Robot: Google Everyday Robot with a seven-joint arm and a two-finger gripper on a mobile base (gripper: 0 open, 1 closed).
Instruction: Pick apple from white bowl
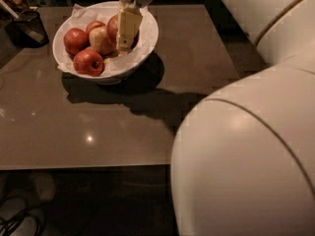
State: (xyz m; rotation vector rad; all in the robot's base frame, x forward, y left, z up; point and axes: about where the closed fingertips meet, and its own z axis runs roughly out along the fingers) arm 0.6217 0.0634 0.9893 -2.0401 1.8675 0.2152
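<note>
Find the gripper [125,44] hanging from above inside the white bowl [149,36], over the bowl's right half. It is clenched, but you cannot tell from this view whether it is grasping anything thin.

The apple [112,27], plain red, lies in the bowl just left of the gripper, partly hidden behind it. You cannot tell whether the two are touching.

Further left of the gripper lie a yellow-blushed apple [101,39] and a far-left red apple [75,39]. A front red apple [88,62] lies below and to the left. Crumpled paper [78,11] lines the bowl.

The bowl stands on the brown worktop [197,58]. A dark mesh cup [29,27] stands well to the left of the gripper. The white robot arm [246,171] fills the space to the gripper's lower right.
</note>
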